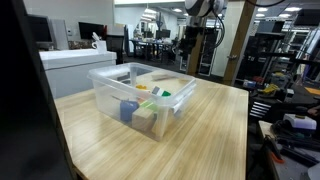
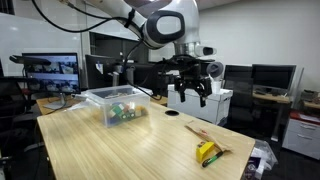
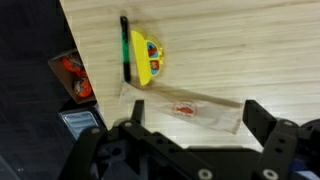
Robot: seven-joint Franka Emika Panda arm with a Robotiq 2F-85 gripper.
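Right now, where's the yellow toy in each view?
Exterior view: yellow toy low right, near the table's edge, beside a flat packet.
Exterior view: not in it; the clear bin sits mid-picture.
Wrist view: upper left of centre, packet just below it.
Shared landmark: the light wood table, in all three.

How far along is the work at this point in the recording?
Done: several small items already lie in the clear bin. In hand: nothing; the hand hangs open and empty, well above the table, over the yellow toy and the flat packet. Left, it seems: both of these lie near the table's edge, apart from the bin, with nothing gripping them.
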